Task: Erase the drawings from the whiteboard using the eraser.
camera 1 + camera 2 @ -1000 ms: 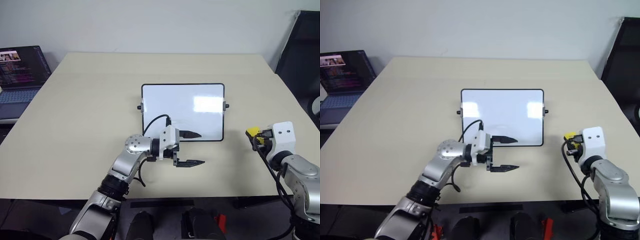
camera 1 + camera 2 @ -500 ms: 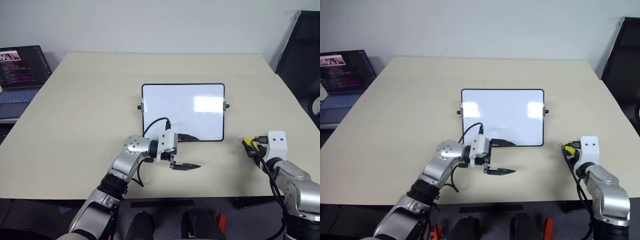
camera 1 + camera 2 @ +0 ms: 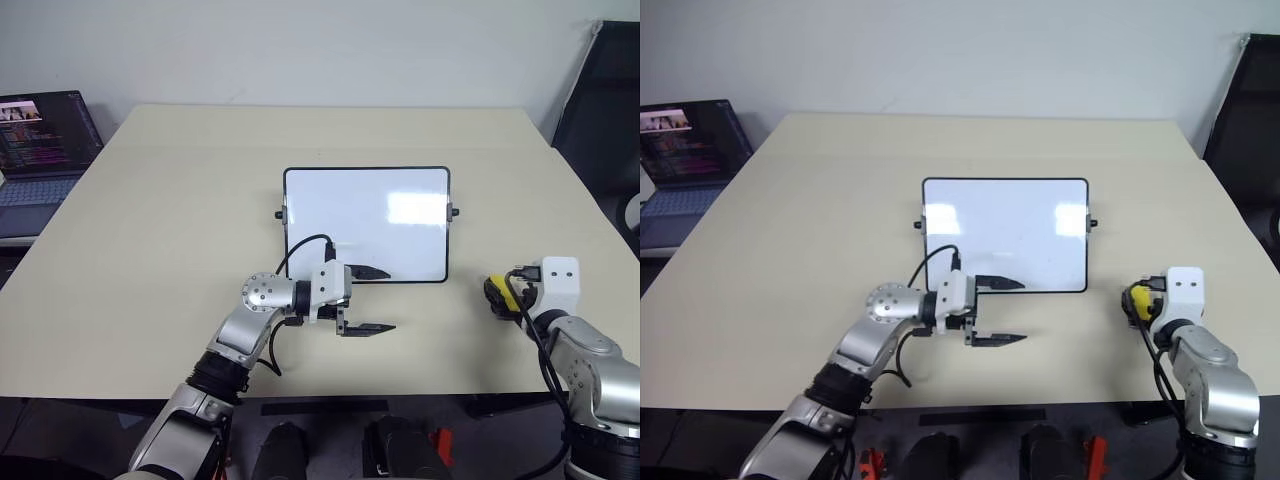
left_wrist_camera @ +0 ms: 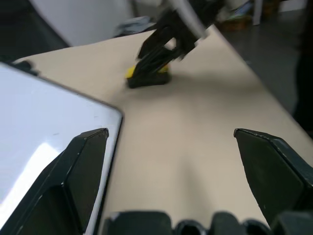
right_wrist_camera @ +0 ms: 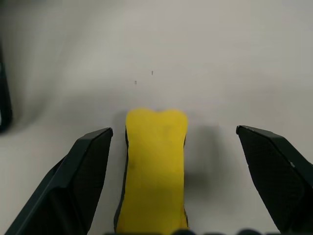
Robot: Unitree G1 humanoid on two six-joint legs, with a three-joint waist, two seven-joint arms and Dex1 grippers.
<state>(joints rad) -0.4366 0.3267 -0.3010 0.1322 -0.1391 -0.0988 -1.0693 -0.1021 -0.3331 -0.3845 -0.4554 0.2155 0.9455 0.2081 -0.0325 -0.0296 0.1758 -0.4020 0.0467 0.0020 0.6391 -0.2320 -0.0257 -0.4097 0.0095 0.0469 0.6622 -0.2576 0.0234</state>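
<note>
Since a second before, our right pincer (image 3: 503,296) had sunk to the surface (image 3: 170,220) and spread off the eraser (image 3: 497,293). In the head view, lower right, the eraser lay there, right of the whiteboard (image 3: 366,222) at centre. Our left pincer (image 3: 372,299) stood spread below it. In the right wrist view, the eraser (image 5: 154,171) lay between parted fingers (image 5: 73,181), untouched.
</note>
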